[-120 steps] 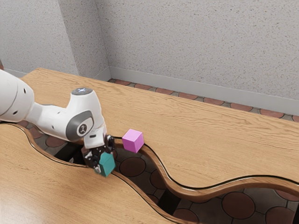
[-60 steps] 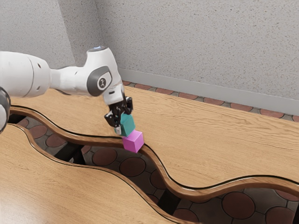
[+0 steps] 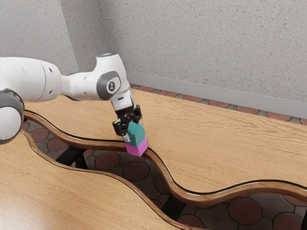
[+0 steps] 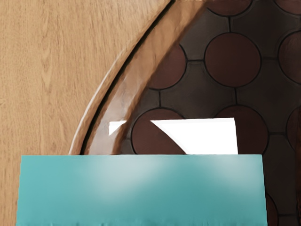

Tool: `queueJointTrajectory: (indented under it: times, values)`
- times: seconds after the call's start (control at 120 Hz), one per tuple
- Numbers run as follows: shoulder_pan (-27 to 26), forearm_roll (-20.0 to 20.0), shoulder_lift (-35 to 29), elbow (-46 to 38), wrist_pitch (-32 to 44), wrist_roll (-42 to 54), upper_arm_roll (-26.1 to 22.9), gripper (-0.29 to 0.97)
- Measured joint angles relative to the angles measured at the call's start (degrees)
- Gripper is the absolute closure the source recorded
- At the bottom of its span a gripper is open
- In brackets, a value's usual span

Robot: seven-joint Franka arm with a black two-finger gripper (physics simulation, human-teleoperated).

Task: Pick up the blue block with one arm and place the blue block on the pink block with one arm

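Over the last half second, your gripper (image 3: 128,132) had lowered the blue block (image 3: 136,135) from just above the pink block (image 3: 137,149) until the two touched (both at the wavy edge of the table (image 3: 206,136)). The fingers were clamped on the blue block from two sides. By this reading the stack was made and only the release was left.

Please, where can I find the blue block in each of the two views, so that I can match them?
Exterior view: the blue block stands on the pink block, in the claw, at the table's curved edge.
Wrist view: the blue block is the broad teal face just under the hand.
Shared landmark: the curved edge beside round brown floor tiles.
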Motion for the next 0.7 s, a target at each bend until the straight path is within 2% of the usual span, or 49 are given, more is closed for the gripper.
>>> queueJointTrajectory:
  times: [0.242, 0.333, 0.408, 0.483, 0.55, 0.608, 0.7]
  values:
    - [0.43, 0.11, -0.46, -0.04, -0.55, -0.06, 0.27, 0.05]
    - [0.61, 0.19, -2.20, -0.01, -0.74, 0.28, 1.88, 0.04]
    - [0.62, 0.19, -9.07, -0.43, -2.60, 0.55, 2.43, 0.02]
    - [0.30, 0.23, -20.24, -2.05, -7.75, 0.27, 2.33, 0.02]
    - [-0.54, 3.06, -29.59, -3.00, -14.76, -1.55, 2.08, 0.01]
    - [-2.13, 5.95, -32.96, -2.64, -20.33, -3.95, 2.13, 0.01]
    - [-3.11, 8.75, -34.34, -1.59, -26.24, -9.08, 2.38, 0.01]
